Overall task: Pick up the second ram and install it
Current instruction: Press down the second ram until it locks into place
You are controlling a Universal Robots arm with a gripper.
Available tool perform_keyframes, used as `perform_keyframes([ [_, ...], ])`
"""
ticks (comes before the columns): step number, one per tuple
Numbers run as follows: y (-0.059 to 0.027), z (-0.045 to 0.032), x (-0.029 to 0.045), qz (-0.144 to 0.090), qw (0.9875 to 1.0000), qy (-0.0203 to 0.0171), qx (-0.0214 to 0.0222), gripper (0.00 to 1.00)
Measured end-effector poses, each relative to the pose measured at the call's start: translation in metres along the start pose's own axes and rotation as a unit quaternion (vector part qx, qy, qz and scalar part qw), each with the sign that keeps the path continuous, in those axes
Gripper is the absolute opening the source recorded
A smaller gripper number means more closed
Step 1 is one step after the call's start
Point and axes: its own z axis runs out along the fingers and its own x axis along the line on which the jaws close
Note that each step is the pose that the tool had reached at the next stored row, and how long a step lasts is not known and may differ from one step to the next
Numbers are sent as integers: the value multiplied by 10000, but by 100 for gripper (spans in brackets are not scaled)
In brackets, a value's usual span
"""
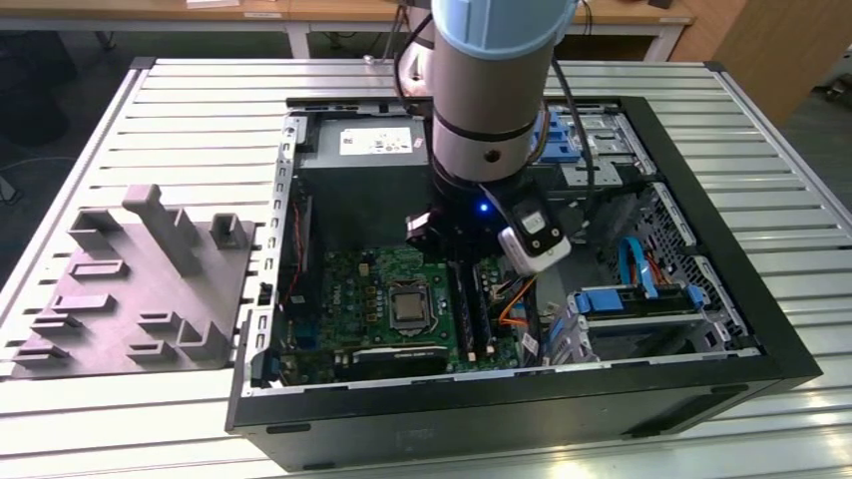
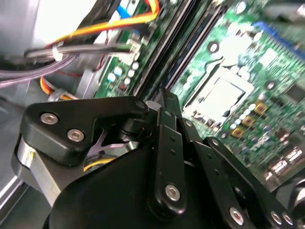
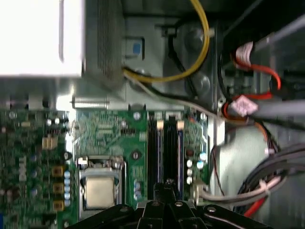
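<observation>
My gripper (image 1: 450, 251) reaches down into the open computer case (image 1: 692, 374), just over the far end of the long black memory slots (image 1: 466, 307). In both wrist views its black fingers meet in one narrow tip (image 2: 164, 98), and nothing shows between them. The first wrist view puts that tip (image 3: 169, 183) right above the two parallel slots (image 3: 163, 155), which have tan clips at their far ends. The green motherboard (image 3: 109, 131) with its silver processor socket (image 3: 100, 191) lies beside the slots. The second ram stands in its memory slot.
A grey moulded fixture (image 1: 134, 289) lies on the slatted table (image 1: 200, 120) at the exterior view's left. Inside the case are the power supply (image 1: 359, 165), orange and yellow cables (image 3: 202, 52), grey cable bundles (image 3: 267, 109) and a blue drive bracket (image 1: 637, 299).
</observation>
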Motion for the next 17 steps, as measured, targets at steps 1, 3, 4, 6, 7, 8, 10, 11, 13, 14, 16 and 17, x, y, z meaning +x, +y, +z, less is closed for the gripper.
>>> perform_keyframes([
  [1, -28, -1, 0, 0, 10000, 0, 0, 10],
  [3, -78, -1, -1, 0, 10000, 0, 1, 10],
  [4, -98, -1, -1, 0, 10000, 0, 0, 10],
  [6, -138, -1, -1, 0, 10000, 0, 0, 10],
  [7, -158, -1, -1, 1, 10000, 0, 0, 10],
  [8, -179, -2, -2, 0, 10000, 0, 1, 10],
  [10, -221, -2, -2, 0, 10000, 0, 0, 10],
  [11, -243, -1, -2, 0, 10000, 0, 0, 10],
  [13, -285, -2, -3, 0, 10000, 0, 0, 10],
  [14, -303, -2, -3, 0, 10000, 0, 0, 10],
  [16, -324, -2, -2, 0, 10000, 0, 1, 10],
  [17, -328, -1, -2, 1, 10000, 0, 1, 10],
])
